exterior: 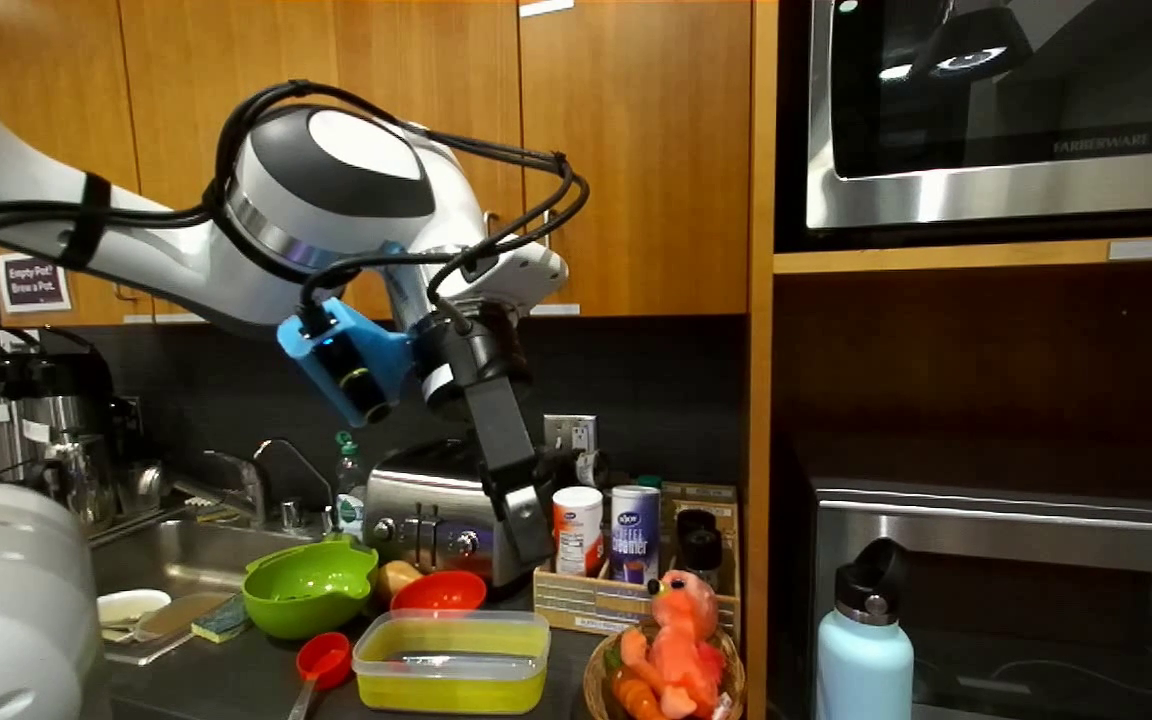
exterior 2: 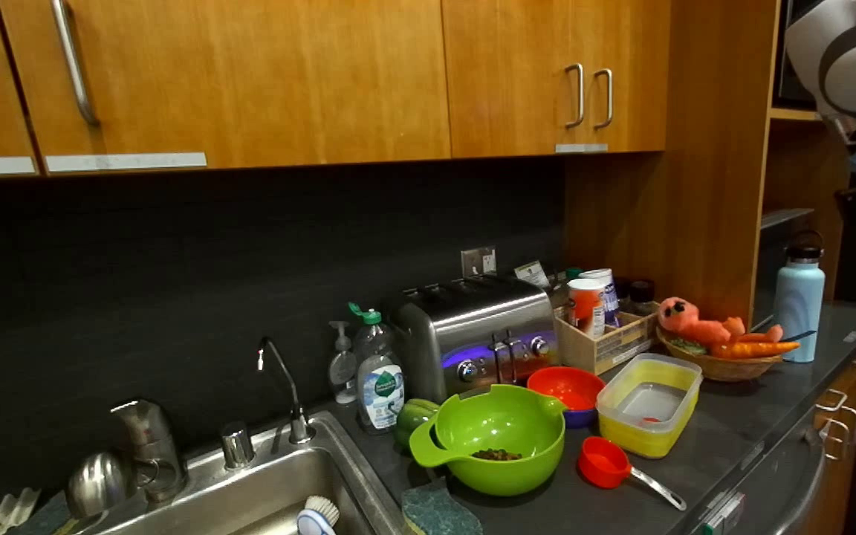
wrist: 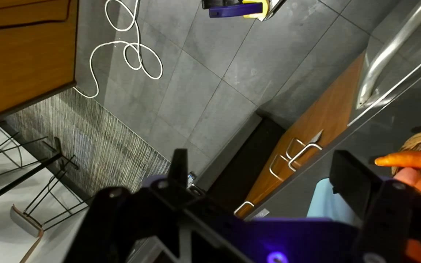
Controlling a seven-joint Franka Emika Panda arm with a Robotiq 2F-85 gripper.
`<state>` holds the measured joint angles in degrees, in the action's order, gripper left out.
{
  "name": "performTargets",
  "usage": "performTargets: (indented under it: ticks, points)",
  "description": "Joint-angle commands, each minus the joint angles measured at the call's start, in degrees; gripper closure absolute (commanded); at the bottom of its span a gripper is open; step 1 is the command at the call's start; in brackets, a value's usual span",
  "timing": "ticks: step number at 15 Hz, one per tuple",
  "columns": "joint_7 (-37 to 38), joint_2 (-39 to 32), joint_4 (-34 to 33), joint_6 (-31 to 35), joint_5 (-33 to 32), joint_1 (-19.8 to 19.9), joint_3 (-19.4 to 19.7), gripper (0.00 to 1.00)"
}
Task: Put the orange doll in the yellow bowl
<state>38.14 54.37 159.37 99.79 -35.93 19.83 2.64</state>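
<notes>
The orange plush doll (exterior: 681,650) lies in the wicker basket (exterior 2: 740,369) with an orange carrot (exterior 2: 759,349). Just beside the basket stands the yellow rectangular plastic bowl (exterior: 451,690). The Robotiq gripper (wrist: 261,159), jaws spread wide, hangs higher than the basket and apart from it.

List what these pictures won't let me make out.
Orange doll, wrist view: right edge and tool hide most of it.
Basket, in an exterior view: bottom cut off by lower edge.
In an exterior view, too small to identify: brown bits in green bowl, red spot in yellow bowl.
</notes>
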Motion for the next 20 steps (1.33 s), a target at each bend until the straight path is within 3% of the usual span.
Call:
performTargets:
  ticks: [1,5,8,14,17,20]
  points:
    - [1.16,-0.77,-0.08,0.87,0.63,-1.24,-1.07,0.00]
    - [17.55,-13.93,-2.69,10.79,0.49,-0.20,-5.11,0.00]
    - [24.88,-22.86,-3.95,12.39,3.87,-1.80,-6.06,0.00]
    - [23.08,-43.55,-14.08,15.97,18.77,-8.58,-4.76,0.00]
    - [27.07,-51.89,-22.52,20.34,12.98,-9.56,-5.12,0.00]
    - [33.86,-59.09,-30.86,23.25,5.21,-10.51,-2.85,0.00]
